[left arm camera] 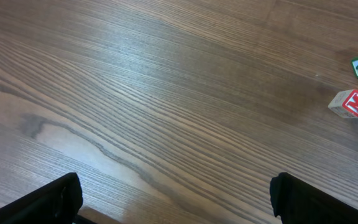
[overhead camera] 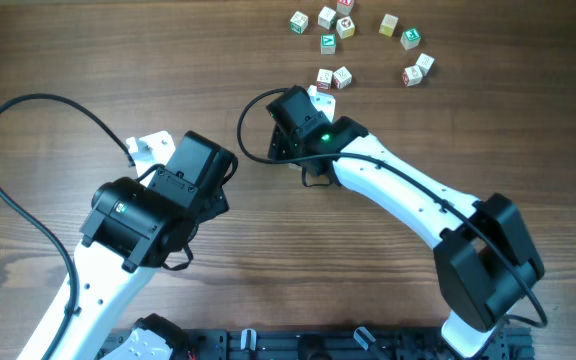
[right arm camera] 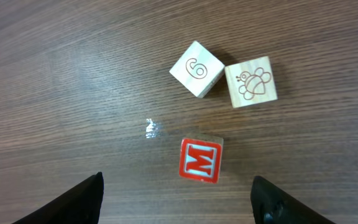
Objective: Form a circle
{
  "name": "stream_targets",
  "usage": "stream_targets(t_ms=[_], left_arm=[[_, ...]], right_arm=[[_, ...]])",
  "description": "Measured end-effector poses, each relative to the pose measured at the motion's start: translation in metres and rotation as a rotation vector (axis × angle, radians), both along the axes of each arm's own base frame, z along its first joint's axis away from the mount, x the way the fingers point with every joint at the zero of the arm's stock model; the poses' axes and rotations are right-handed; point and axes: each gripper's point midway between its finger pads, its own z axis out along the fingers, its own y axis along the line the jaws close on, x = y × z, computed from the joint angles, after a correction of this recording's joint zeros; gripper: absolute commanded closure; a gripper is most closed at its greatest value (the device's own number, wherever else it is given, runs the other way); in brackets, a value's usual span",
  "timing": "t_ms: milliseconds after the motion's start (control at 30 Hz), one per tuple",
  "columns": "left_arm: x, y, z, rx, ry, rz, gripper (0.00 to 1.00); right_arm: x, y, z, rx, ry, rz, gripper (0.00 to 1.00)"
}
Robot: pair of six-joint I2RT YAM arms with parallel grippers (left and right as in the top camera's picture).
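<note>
Red M cube [right arm camera: 200, 159] lies just ahead, between your released right jaws; 6 cube [right arm camera: 196, 68] and bee cube [right arm camera: 251, 81] sit side by side beyond. Your left jaws gape, empty.

The worktop [overhead camera: 88, 60] is brown wood with a strong grain. A loose scatter of small cubes [overhead camera: 345, 27] lies along its far edge, right of the middle. Nearer in, a cube with a 6 [right arm camera: 196, 68] touches a bee cube [right arm camera: 250, 81]. A red M cube [right arm camera: 201, 159] lies near them, apart.

Lab setup: 2 robot arms [overhead camera: 398, 187], wood table [overhead camera: 268, 285].
</note>
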Motion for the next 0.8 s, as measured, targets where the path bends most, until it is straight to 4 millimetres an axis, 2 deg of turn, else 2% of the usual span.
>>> stream_targets(t_ms=[167,267,400,733,800], left_arm=[[0.000,0.000,0.000,0.000,0.000,0.000,0.00],[0.000,0.000,0.000,0.000,0.000,0.000,0.00],[0.000,0.000,0.000,0.000,0.000,0.000,0.00],[0.000,0.000,0.000,0.000,0.000,0.000,0.00],[0.000,0.000,0.000,0.000,0.000,0.000,0.00]], right_arm=[[-0.001,-0.002,-0.026,-0.042,0.043,-0.002,0.25],[0.000,-0.005,-0.029,-0.060,0.042,-0.008,0.26],[0.000,-0.006,-0.031,-0.071,0.042,0.000,0.33],[-0.005,-0.004,-0.051,-0.099,0.076,0.011,0.34],[-0.006,-0.003,-0.051,-0.100,0.075,0.015,0.38]])
